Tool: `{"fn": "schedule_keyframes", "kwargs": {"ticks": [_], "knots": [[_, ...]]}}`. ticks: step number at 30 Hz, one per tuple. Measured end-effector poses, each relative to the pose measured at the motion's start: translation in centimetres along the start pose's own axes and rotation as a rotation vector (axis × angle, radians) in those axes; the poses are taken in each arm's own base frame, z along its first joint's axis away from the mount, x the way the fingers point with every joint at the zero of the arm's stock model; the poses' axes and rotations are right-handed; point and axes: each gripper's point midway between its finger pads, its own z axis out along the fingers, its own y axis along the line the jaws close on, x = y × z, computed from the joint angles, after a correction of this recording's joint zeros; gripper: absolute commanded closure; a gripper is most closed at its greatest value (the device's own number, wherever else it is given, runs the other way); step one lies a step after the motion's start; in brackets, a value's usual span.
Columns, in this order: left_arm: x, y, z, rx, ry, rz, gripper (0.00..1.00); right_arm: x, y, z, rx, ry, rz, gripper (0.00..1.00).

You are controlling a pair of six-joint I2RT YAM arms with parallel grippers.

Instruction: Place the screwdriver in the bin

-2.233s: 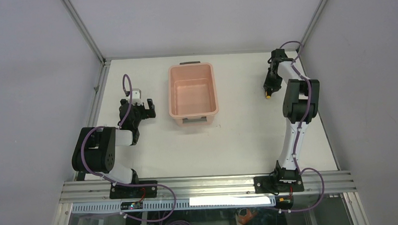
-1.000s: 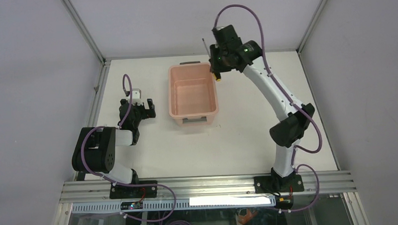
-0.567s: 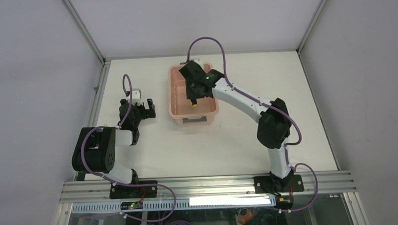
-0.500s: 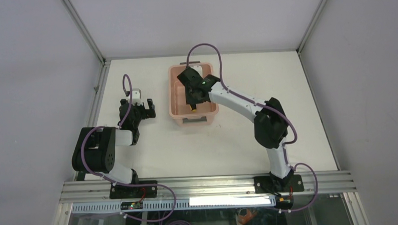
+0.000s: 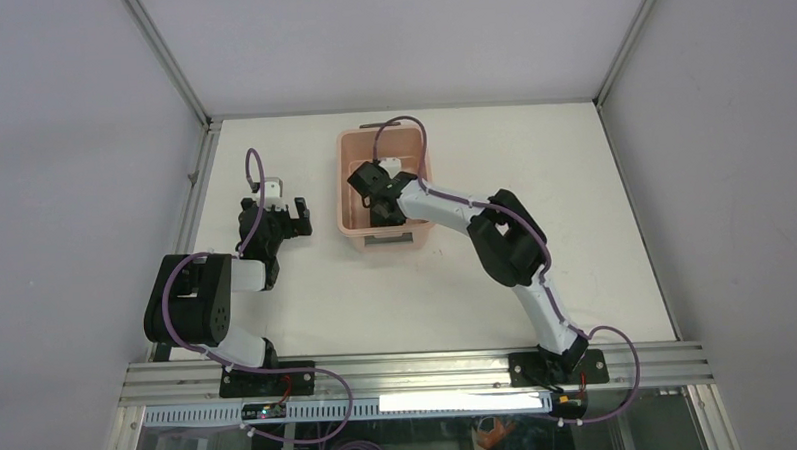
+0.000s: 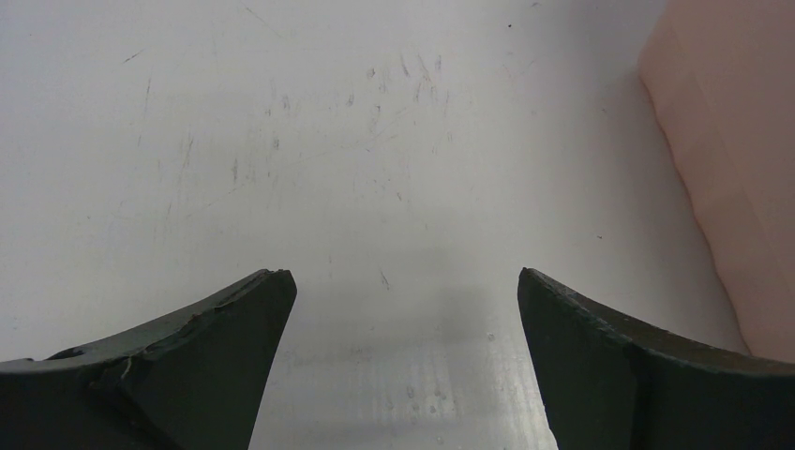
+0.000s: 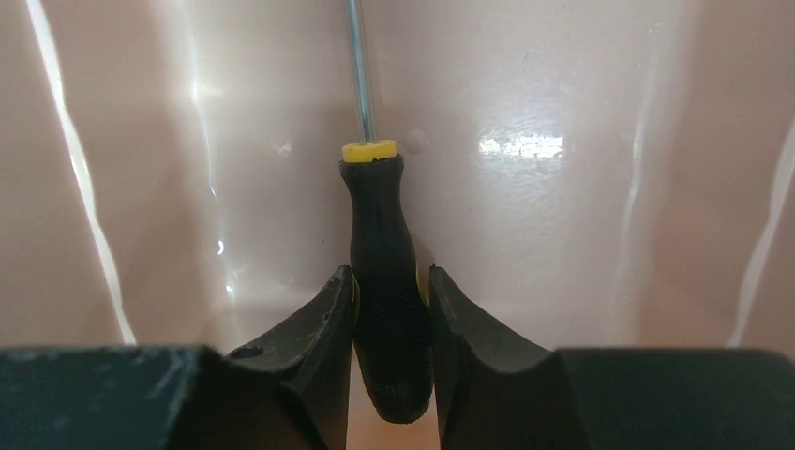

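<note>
Screwdriver point(image 7: 378, 220) clamped by handle in my right gripper point(image 7: 389, 291), jaws nearly closed, inside bin point(image 7: 562, 234). I should lower near bottom, then open slowly.

The white table point(image 5: 573, 179) (scuffed) carries the pink bin point(image 5: 344, 187).

Left pincer point(image 6: 403, 275) spread above table point(image 6: 328, 141) — bin point(image 6: 731, 169) rightward.

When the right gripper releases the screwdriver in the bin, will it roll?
Likely to roll: the screwdriver has a rounded handle, and the bin floor looks glossy. Probably stiff and light, given its thin metal shaft.
</note>
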Motion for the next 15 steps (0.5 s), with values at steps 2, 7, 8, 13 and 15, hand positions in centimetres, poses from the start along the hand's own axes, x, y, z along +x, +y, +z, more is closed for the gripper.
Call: {"fn": "schedule_keyframes", "kwargs": {"ticks": [2,7,8,13,15], "knots": [[0.0,0.0,0.0,0.000,0.000,0.000,0.01,-0.2,0.1,0.1,0.002,-0.003,-0.003,0.55],[0.0,0.0,0.0,0.000,0.000,0.000,0.01,-1.4,0.3,-0.5,0.008,-0.023,-0.046,0.36],[0.0,0.0,0.0,0.000,0.000,0.000,0.01,-2.1,0.5,-0.9,0.001,-0.035,-0.059,0.32],[0.0,0.0,0.0,0.000,0.000,0.000,0.01,-6.4,1.8,-4.7,-0.064,-0.137,-0.125,0.01],[0.0,0.0,0.0,0.000,0.000,0.000,0.01,-8.4,1.7,-7.4,-0.091,-0.191,-0.161,0.01]]}}
